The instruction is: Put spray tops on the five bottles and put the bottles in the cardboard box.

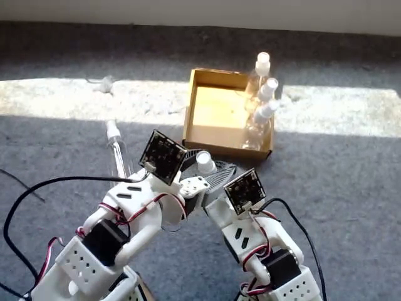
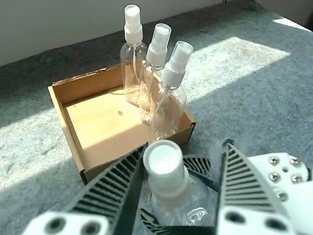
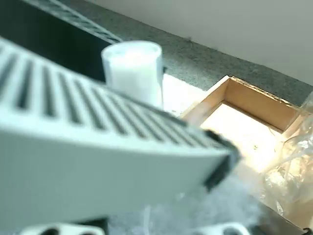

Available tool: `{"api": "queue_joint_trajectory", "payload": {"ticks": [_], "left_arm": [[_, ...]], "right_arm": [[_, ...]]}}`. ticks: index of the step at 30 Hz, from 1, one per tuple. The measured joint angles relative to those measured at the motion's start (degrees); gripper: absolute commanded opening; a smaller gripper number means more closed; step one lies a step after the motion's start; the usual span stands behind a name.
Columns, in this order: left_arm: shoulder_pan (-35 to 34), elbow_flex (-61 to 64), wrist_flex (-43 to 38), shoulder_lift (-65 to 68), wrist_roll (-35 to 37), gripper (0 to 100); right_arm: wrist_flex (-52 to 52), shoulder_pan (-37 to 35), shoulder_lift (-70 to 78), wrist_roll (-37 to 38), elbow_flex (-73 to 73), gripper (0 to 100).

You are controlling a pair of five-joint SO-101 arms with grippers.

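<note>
Gripping clear round white-capped bottle | left pincer opens around it | right pincer: cannot tell

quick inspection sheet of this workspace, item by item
surface: grey carpet, sunlit band across it
job's things: cardboard box holds three bottles with spray tops along one side; fourth bottle, white top on, between the grippers; fifth bottle lying on the carpet, apart from the box
clutter: small pale item on the carpet, too small to identify
grippers: left gripper opening around the fourth bottle; right gripper, cannot tell if it holds it
cables: black cable; red wires on the arms
surroundings: pale wall
</note>
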Motion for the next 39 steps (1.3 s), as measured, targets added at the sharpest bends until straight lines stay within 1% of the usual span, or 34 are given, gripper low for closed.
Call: {"api": "queue_joint_trajectory", "payload": {"ticks": [3,6,8,11,14,20,25,30,33,39], "left_arm": [[0.3,-0.2,2.5,-6.3,0.0,23],[-0.1,-0.2,4.0,-13.4,-0.1,23],[-2.3,-0.2,4.1,-16.7,-1.0,23],[-7.6,-0.3,4.1,-17.3,-1.3,23],[-11.3,-0.3,2.3,-15.3,-1.4,23],[-11.9,-0.3,-0.4,-7.5,-1.4,23],[-12.0,-0.3,-1.1,-4.2,-1.3,23],[-8.8,-0.6,-1.1,-2.1,-1.9,23],[-7.3,-1.0,-1.6,-0.3,-4.6,23],[-7.4,-2.9,-1.5,1.4,-6.2,23]], "right_arm": [[-1.7,2.4,0.0,0.0,0.0,0.5],[-2.1,2.8,0.0,0.0,0.2,0.5],[-2.1,2.9,0.0,0.0,0.2,0.5],[-2.2,3.0,0.0,0.0,0.2,0.5],[-2.2,3.0,0.0,0.0,0.2,0.5],[-2.2,3.0,0.0,0.0,0.2,0.5],[-2.2,3.3,0.0,0.0,0.2,0.5],[-2.2,3.3,0.0,0.0,0.3,0.5],[-2.2,3.3,0.0,0.0,0.3,0.5],[-2.2,3.5,0.0,0.0,0.3,0.5]]}}
